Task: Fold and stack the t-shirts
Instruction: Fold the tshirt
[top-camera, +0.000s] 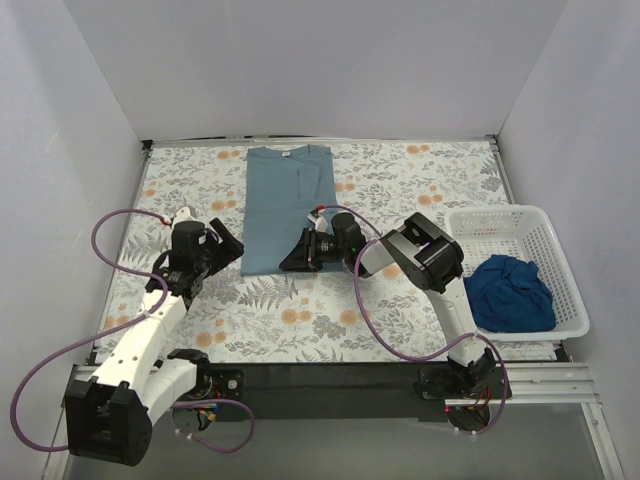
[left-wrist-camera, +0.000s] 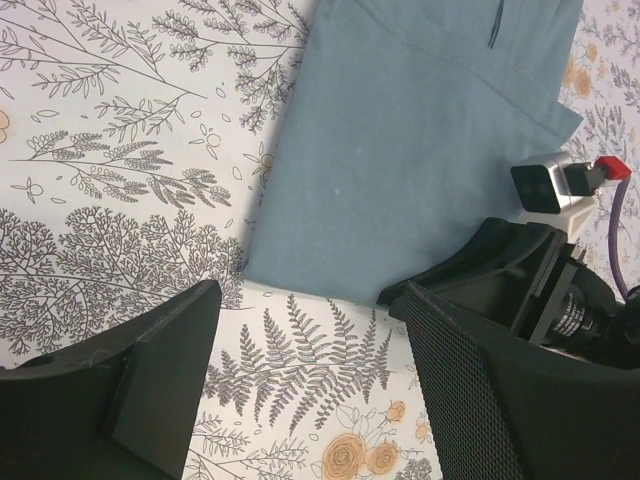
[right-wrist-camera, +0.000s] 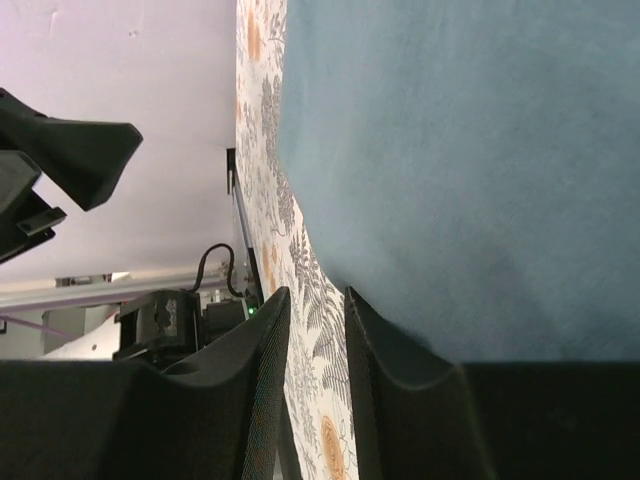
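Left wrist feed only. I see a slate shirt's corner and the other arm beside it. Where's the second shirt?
Observer: The darker blue shirt lies crumpled in the white basket, off to the right.
Operator: How's the slate one lying?
Observer: The slate shirt lies flat, folded to a narrow rectangle, collar toward the far wall.
Operator: Right jaws on cloth?
Observer: In the right wrist view, the right gripper has its jaws slightly apart at the shirt's near edge. The floral tablecloth shows through the gap, with no cloth in it.
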